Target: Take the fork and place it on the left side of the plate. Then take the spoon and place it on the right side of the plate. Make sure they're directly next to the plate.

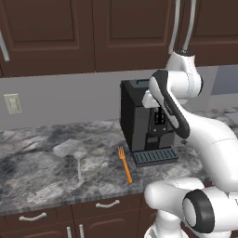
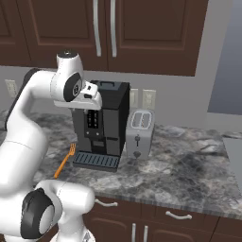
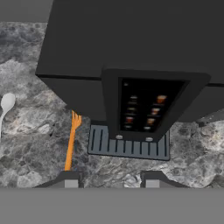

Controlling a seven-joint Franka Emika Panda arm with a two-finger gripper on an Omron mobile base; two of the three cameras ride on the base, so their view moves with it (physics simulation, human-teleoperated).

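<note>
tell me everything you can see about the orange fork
The fork is slim and bright orange all over, with a smooth, plastic-looking finish. It has short tines at one end and a thin, straight handle. It lies flat on the grey marbled counter, tines pointing toward the back wall and handle toward the front edge, slightly angled. It sits just left of the black coffee machine, close beside its drip tray; whether they touch is unclear. A pale spoon lies further left. Nothing is holding it.

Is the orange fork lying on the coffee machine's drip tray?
No. The fork lies flat on the stone counter just left of the drip tray, apart from it.
</note>
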